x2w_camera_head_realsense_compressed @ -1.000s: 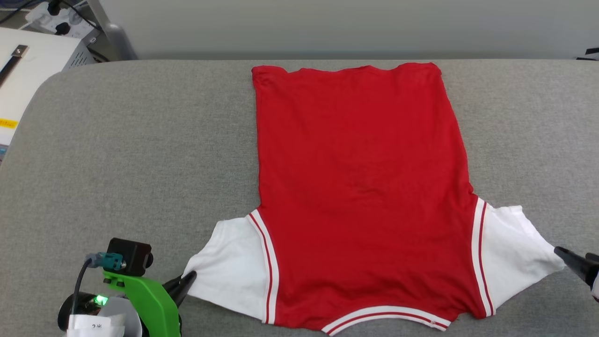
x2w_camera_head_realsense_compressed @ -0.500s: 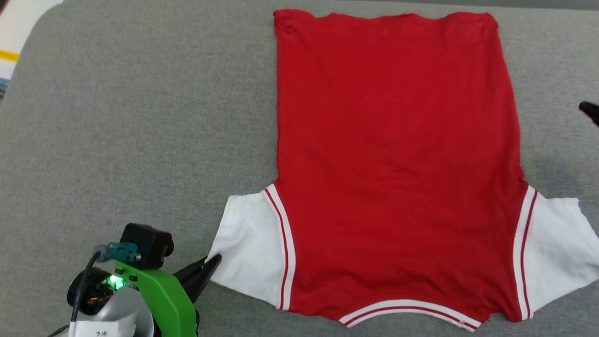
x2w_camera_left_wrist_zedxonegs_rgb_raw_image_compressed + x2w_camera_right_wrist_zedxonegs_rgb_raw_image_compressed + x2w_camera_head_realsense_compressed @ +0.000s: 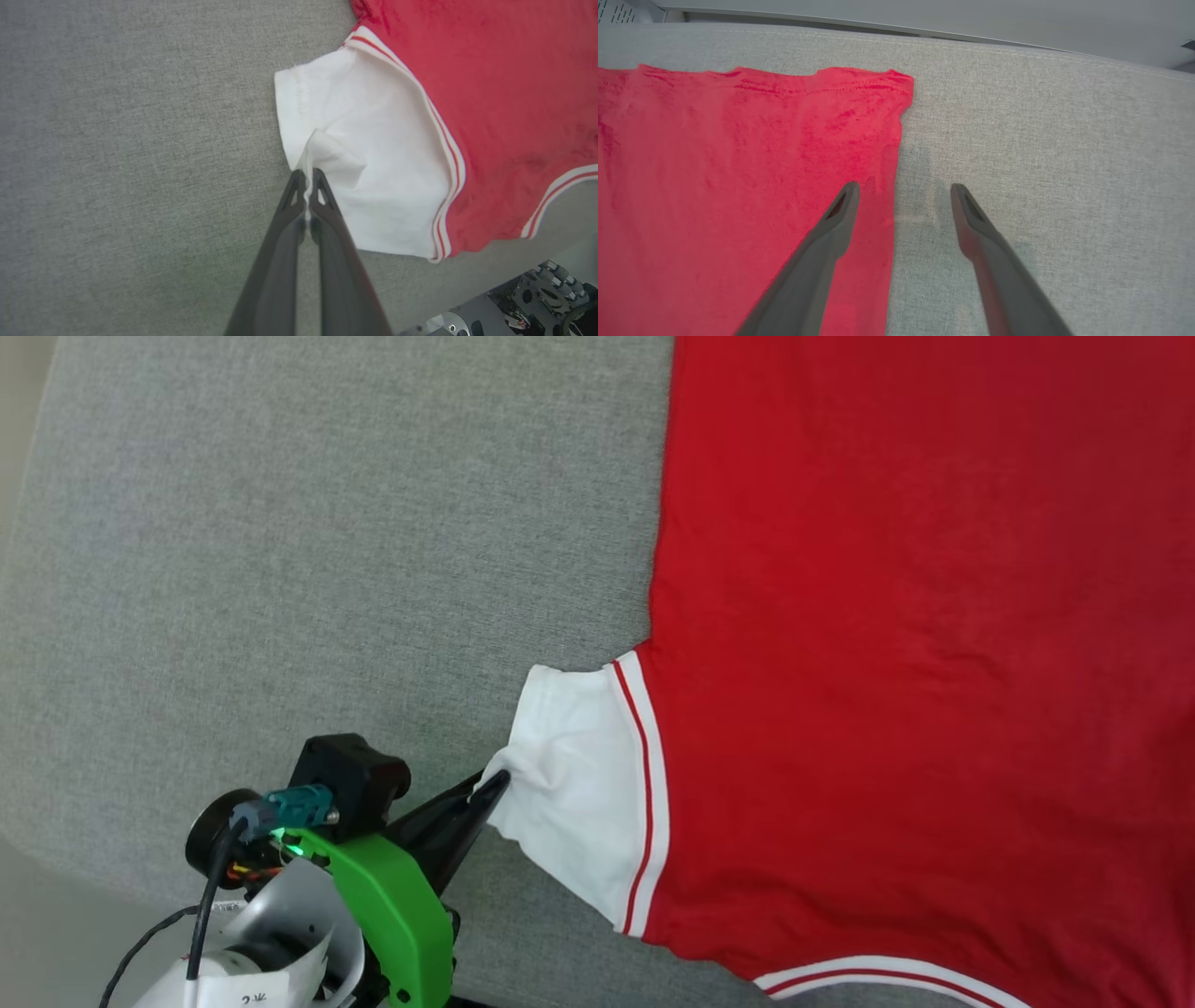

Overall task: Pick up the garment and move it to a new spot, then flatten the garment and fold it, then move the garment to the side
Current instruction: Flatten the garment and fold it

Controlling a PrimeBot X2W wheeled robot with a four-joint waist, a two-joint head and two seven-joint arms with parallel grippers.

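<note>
Left gripper point(image 3: 495, 782) sits at the near left of the grey padded surface point(image 3: 280, 569), its two dark fingers pressed together on a pinch of the garment's white sleeve point(image 3: 579, 784). In the left wrist view the left gripper point(image 3: 307, 175) has a thin ridge of white cloth standing up between the fingertips, and the sleeve point(image 3: 373, 186) puckers into a small peak just beyond them. Behind the fingers, a green bracket point(image 3: 392, 905) carries a black camera module point(image 3: 350, 779) with a teal connector point(image 3: 299, 803) and a dark cable.

To the right of the sleeve, a red-and-white striped trim point(image 3: 644, 784) joins it to the red body of the garment point(image 3: 887, 663), which lies spread flat on the surface and runs away from the robot. A second striped band point(image 3: 878, 980) curves along the garment's near edge. The left wrist view shows the garment point(image 3: 490, 93) with faint wrinkles, grey surface point(image 3: 117, 140) to its left, and part of the robot's base point(image 3: 537, 298) below the near edge.

Farther out, the right gripper point(image 3: 901, 189) hangs with its fingers spread wide and nothing between them, straddling the garment's right edge: the left finger over red cloth point(image 3: 738, 186), the right finger over bare grey surface point(image 3: 1041, 140). Whether either tip touches down cannot be told. Beyond lies the garment's far hem point(image 3: 784, 74), slightly wavy, then the far rim of the surface and a pale wall point(image 3: 924, 18).
</note>
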